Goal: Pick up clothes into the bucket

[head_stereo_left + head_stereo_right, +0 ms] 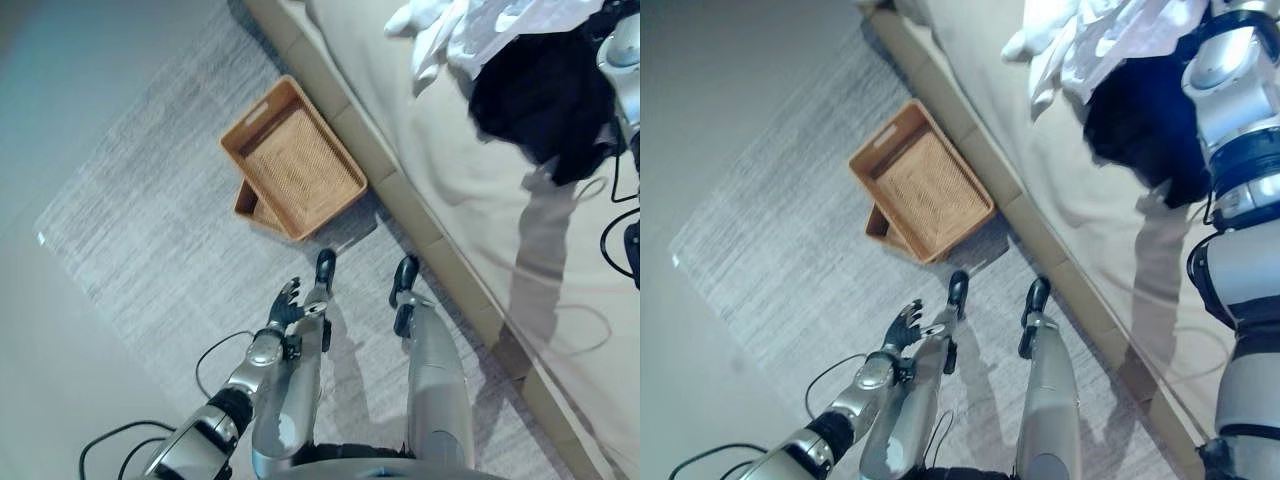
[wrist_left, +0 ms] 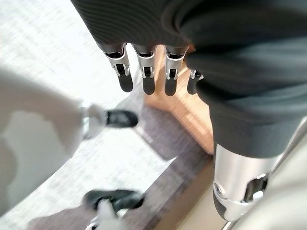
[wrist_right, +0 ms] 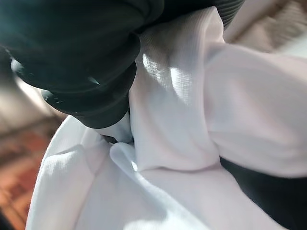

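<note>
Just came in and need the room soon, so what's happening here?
The robot is collecting clothes. Its right hand is buried in a white garment that it holds up over the bed; its fingers are hidden in the cloth. Its left hand hangs open over the grey rug. The wicker basket beside the bed holds nothing yet.

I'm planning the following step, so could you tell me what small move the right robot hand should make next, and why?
Probably keep hold of the white cloth and carry it toward the basket. The right wrist view shows white fabric bunched against the right robot hand, its fingers hidden, while the basket on the rug holds no clothes and the left robot hand hangs open.
</note>
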Robot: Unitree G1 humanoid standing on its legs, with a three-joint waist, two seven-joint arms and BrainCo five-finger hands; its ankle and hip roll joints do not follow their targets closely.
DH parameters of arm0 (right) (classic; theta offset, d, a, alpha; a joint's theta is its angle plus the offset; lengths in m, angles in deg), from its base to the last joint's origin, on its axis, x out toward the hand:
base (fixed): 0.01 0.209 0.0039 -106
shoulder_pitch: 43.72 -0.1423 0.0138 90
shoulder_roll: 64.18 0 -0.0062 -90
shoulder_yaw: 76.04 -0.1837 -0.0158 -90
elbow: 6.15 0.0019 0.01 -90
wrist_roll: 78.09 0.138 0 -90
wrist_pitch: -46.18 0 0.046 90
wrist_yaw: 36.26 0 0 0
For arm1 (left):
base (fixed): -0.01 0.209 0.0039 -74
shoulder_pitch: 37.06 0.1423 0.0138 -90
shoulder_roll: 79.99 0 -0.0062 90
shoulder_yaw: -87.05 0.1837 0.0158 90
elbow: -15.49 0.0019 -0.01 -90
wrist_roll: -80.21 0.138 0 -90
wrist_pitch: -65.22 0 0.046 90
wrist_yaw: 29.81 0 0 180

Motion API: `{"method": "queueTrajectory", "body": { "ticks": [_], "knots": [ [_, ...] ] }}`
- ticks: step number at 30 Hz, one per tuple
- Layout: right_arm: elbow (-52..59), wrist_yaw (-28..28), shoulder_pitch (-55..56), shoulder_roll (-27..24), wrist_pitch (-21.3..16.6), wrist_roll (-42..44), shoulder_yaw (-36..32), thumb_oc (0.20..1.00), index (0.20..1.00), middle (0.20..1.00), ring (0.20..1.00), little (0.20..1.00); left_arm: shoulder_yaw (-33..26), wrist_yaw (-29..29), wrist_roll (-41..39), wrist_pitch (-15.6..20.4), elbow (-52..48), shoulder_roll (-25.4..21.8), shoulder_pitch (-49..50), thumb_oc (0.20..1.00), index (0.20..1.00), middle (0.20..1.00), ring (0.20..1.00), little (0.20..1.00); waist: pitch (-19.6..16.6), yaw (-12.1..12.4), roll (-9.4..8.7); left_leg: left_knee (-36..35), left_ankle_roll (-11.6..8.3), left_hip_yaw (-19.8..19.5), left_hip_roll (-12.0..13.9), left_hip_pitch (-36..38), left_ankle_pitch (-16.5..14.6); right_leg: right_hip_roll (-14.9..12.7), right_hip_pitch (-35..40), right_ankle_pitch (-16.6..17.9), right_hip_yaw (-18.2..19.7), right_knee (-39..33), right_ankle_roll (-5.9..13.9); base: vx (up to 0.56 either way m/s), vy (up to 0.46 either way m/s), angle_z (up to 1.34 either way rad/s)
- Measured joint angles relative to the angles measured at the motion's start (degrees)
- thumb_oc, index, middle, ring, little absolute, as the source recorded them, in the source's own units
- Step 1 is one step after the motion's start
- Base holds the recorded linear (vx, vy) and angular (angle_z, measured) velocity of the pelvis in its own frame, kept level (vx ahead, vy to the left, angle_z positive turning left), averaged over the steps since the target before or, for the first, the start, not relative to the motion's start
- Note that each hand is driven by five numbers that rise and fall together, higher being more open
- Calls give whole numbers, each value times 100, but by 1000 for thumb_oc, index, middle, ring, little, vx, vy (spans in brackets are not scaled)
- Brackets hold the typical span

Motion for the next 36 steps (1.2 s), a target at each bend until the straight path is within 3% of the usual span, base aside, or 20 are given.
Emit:
{"method": "queueTrajectory", "body": {
  "ticks": [6,12,15,18,27,36],
  "knots": [
    [777,-96,0,-27,-108,-26,-226,200,200,200,200,200,-421,10,1,35,-189,-312,316,1000,1000,1000,1000,1000,-110,-123,-306,-131,42,365,158,740,-165,230,831,232,264,-665,136,74,29,-34],
    [1781,-75,270,-48,-133,-208,-604,200,200,200,200,200,-727,106,5,99,-2341,-1062,808,1000,1000,1000,1000,1000,-345,-117,-452,-418,72,682,251,1689,-301,393,1772,482,492,-1268,117,93,18,-27],
    [1966,27,337,-69,-137,-295,-694,200,200,200,200,200,-993,187,-1,191,-3418,-1425,665,1000,1000,1000,1000,1000,-477,-130,-452,-594,78,734,267,2120,-301,426,2248,585,486,-1566,103,76,15,-9],
    [1901,237,496,-43,-122,-318,-717,200,200,200,200,200,-1209,267,-44,257,-4213,-1538,324,1000,1000,1000,1000,1000,-836,-173,-446,-749,77,755,283,2313,-302,450,2535,668,473,-1908,139,70,1,0],
    [424,727,577,272,11,-196,-558,200,200,200,200,200,-1085,497,-305,204,-4909,-1476,-63,1000,1000,1000,1000,1000,-1652,-287,-506,-1180,67,932,325,3124,-307,538,3550,927,519,-2886,206,66,-6,-6],
    [-138,734,601,177,63,239,-663,200,200,200,200,200,-1016,756,-345,-45,-4725,-1418,1081,1000,1000,1000,1000,1000,-2092,-414,-514,-1185,8,1028,406,3294,-375,617,3672,920,607,-2890,210,23,1,-7]
  ]
}}
